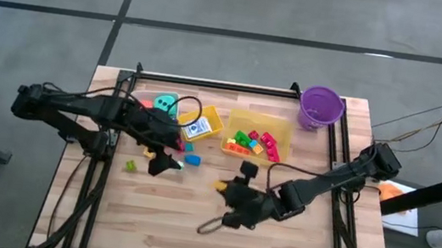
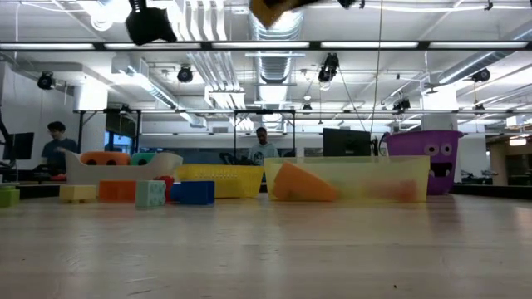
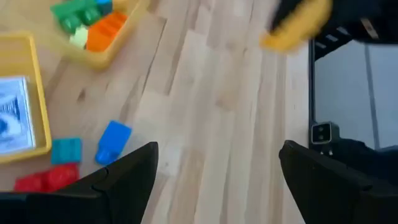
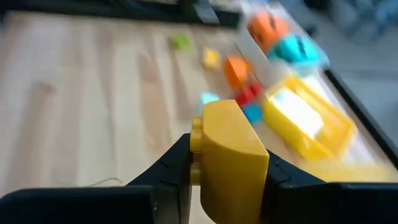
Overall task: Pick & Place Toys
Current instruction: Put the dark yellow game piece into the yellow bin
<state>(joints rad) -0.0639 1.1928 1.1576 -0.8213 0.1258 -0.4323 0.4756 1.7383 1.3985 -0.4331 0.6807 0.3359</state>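
Right gripper (image 4: 227, 180) is nearest: its two fingers are clamped on a yellow brick (image 4: 229, 158), one on each side, with the brick's rounded top standing up between them. From above, the right arm reaches in from the table's right edge, bent low, the gripper (image 1: 228, 190) over the bare wood at table centre, the yellow brick (image 1: 220, 185) at its tip. A loop of dark cord (image 1: 209, 224) hangs just beside it.

Left gripper (image 3: 217, 168) is spread wide and holds nothing; only bare table (image 3: 211, 112) shows between the fingers. The left arm stretches in from the left edge, gripper (image 1: 171, 164) angled down near the loose bricks. A blue brick (image 3: 114, 139), a teal brick (image 3: 66, 150) and a red brick (image 3: 47, 178) lie just beside its tip. From above, a green brick (image 1: 130, 165) and a small yellow brick (image 1: 149, 153) lie farther left.

Farther back: a yellow tray (image 1: 214, 121) holds the card box (image 1: 199, 127). Left of it sit the teal die (image 1: 165, 101) and the orange die (image 2: 105, 158). A clear bin (image 1: 282, 130) to the right holds green, red and orange bricks (image 1: 253, 142). A purple bucket (image 1: 321, 107) stands at the far right corner.
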